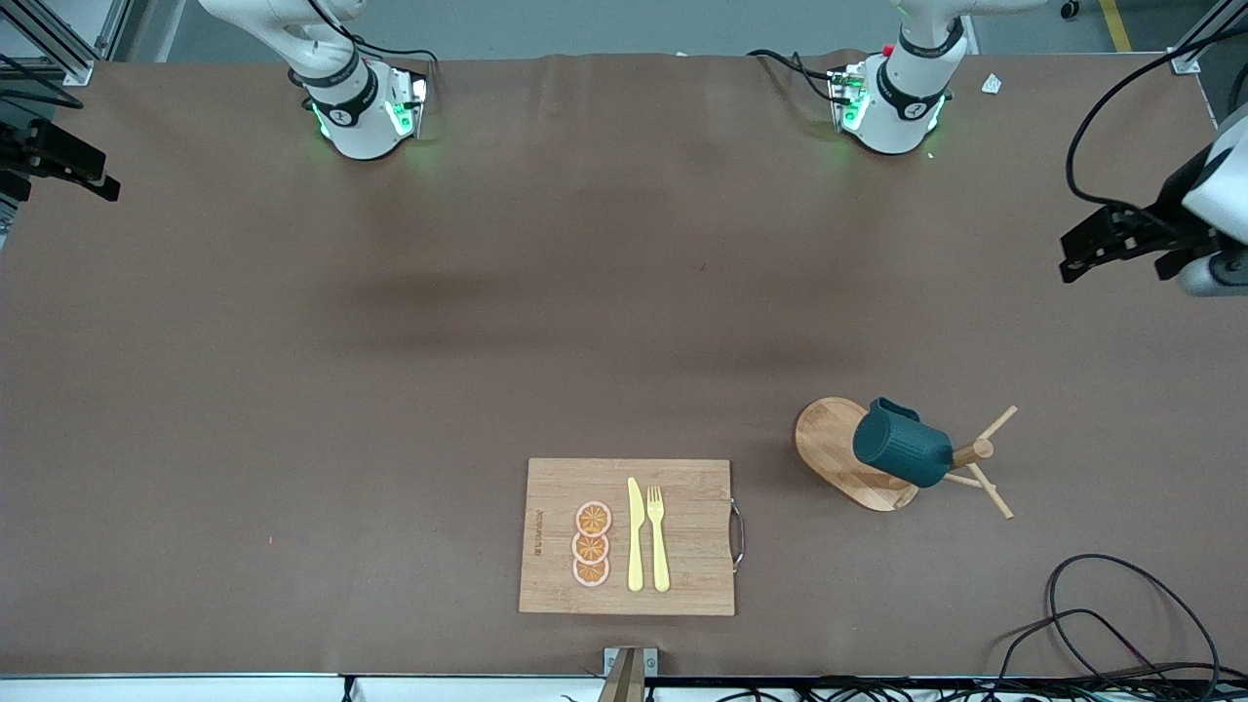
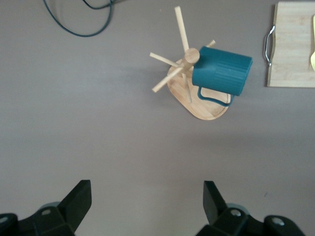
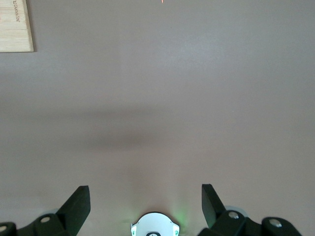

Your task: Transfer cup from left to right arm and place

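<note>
The cup is a dark teal ribbed mug. It hangs tilted on a peg of a wooden mug tree toward the left arm's end of the table. My left gripper is up in the air over bare table at that end. It is open, holds nothing and is well apart from the cup. My right gripper hangs open and empty over the table's edge at the right arm's end.
A bamboo cutting board lies near the front edge. It carries a yellow knife, a fork and three orange slices. Black cables curl at the near corner by the left arm's end.
</note>
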Motion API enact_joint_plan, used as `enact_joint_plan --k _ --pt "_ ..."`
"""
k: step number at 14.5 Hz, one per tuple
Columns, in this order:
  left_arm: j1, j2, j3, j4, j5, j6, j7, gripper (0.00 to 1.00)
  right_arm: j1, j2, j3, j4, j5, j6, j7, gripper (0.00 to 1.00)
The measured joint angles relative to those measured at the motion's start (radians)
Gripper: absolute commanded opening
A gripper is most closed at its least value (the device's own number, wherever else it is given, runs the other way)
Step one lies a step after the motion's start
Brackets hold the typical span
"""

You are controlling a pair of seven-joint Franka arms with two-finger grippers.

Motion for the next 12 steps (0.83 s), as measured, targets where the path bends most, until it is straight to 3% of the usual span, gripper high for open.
enact_joint_plan --k 6,12 --pt "-0.057 0.132 -0.08 -0.004 0.0 0.048 0.055 0.99 0.0 0.0 0.0 0.0 0.0 -0.005 0.0 1.0" --pt "-0.059 0.215 -0.119 -0.004 0.001 0.11 0.406 0.98 0.0 0.0 0.0 0.0 0.0 -0.007 0.0 1.0"
